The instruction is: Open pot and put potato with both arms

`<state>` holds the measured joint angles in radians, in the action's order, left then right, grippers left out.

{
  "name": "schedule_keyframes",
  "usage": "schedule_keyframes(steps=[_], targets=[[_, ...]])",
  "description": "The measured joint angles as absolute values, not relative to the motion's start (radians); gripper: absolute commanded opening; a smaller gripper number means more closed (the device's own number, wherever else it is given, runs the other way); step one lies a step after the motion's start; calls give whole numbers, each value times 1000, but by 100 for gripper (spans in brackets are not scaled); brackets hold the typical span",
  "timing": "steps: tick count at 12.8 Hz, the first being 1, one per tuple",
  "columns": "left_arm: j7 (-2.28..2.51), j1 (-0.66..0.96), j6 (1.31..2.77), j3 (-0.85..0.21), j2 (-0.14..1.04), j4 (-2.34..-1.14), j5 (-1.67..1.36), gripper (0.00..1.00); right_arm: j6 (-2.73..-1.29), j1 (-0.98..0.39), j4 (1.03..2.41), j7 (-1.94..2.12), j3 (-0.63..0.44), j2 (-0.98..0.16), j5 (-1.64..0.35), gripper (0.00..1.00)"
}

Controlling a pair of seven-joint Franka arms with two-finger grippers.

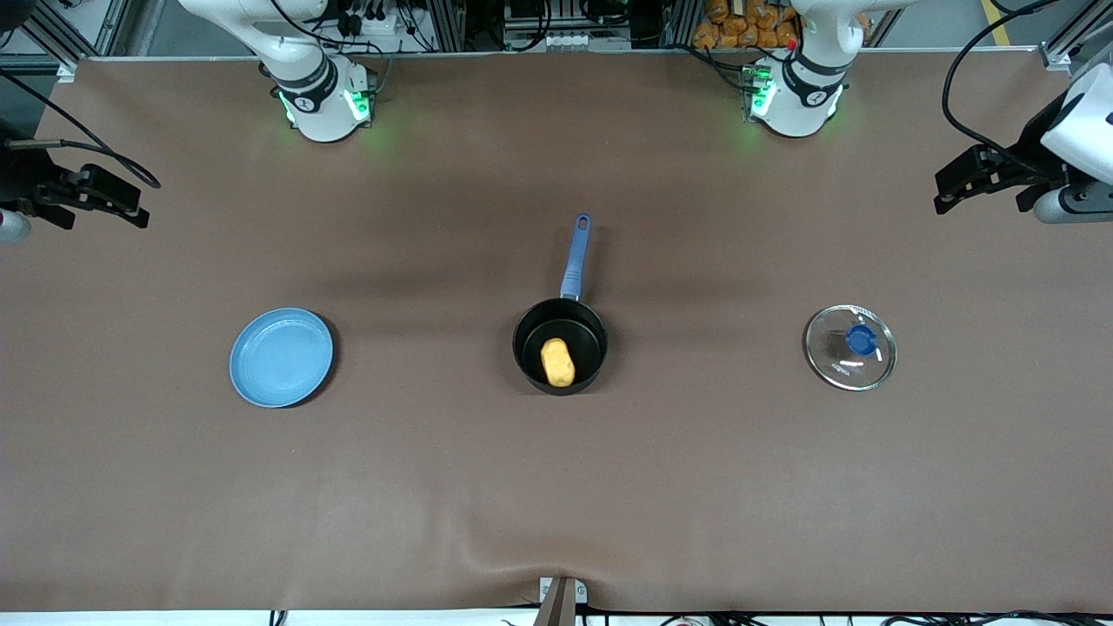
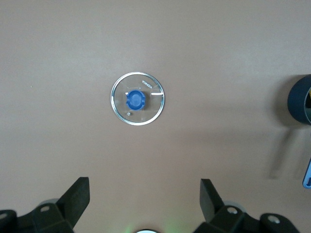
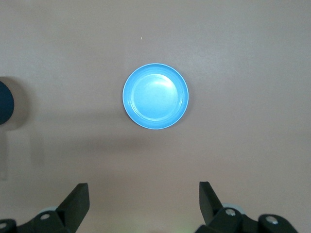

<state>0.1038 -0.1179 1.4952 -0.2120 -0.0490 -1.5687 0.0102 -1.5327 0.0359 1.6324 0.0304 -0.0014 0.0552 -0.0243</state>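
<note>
Task looked finished: potato (image 1: 557, 362) lay in the open pot (image 1: 560, 346)
Lid (image 1: 849, 347) rested aside; left gripper (image 2: 145, 201) and right gripper (image 3: 144, 201) hung wide, empty; no further move seemed needed.

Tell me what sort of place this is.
Likely a robotics lab test bench: two arm bases bolted along a brown-covered table, aluminium framing and cables at its edge, and staged props, a pot, lid and plate.

The black pot (image 1: 560, 346) stands open midtable, the yellow potato (image 1: 557, 362) inside; its glass lid (image 1: 849, 347) lies flat below the raised left gripper (image 2: 144, 199).
</note>
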Motion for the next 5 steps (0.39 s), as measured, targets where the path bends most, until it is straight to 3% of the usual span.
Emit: schedule_keyframes(steps=[5], targets=[[104,-118,1488,-213,-49,-1568,10,100,-1534,31,1632,31,1,54,-24,100]])
